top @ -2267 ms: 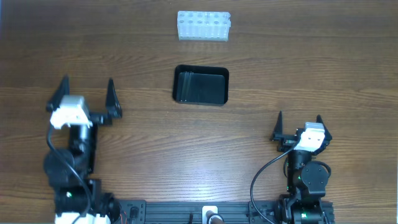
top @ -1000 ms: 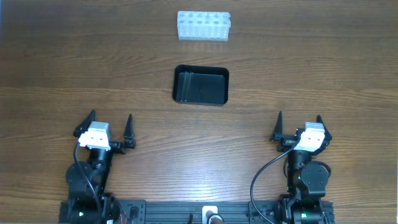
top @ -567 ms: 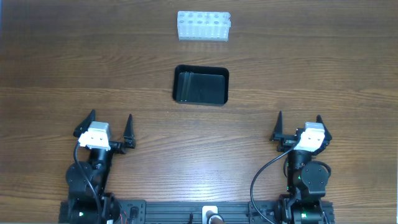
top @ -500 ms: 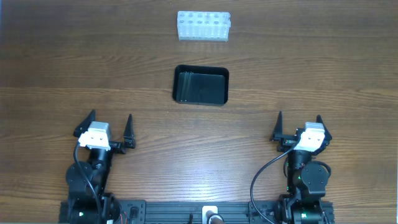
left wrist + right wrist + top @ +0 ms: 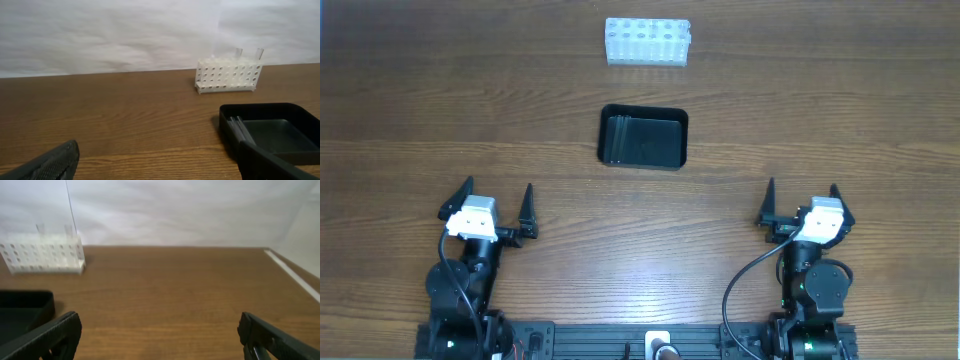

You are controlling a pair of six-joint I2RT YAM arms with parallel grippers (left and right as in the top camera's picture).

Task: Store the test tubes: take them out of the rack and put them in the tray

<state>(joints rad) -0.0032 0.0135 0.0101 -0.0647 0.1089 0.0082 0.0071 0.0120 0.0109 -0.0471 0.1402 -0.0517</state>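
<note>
Two grippers, left [image 5: 499,185] and right [image 5: 801,186], rest empty with fingers spread wide. Ahead, between the pair, sits a black tray [image 5: 603,150] with test tubes [image 5: 621,134] lying inside. Beyond it stands a white rack [image 5: 647,42] holding two upright tubes [image 5: 259,53].
</note>
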